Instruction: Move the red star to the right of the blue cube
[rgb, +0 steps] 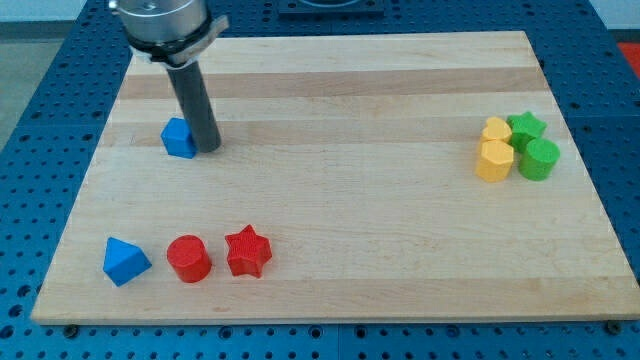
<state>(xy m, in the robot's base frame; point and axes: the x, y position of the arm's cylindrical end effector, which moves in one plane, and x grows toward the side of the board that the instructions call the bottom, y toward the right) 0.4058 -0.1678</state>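
Note:
The red star (247, 251) lies near the view's bottom left on the wooden board (340, 190). The blue cube (178, 138) sits at the view's upper left. My tip (207, 148) rests on the board right beside the blue cube, at its right side, seemingly touching it. The rod partly hides the cube's right edge. The red star is well below my tip and slightly to its right.
A red cylinder (188, 259) lies just left of the red star, and a blue triangular block (125, 261) further left. At the view's right, two yellow blocks (495, 150), a green star (526, 126) and a green cylinder (540, 159) cluster together.

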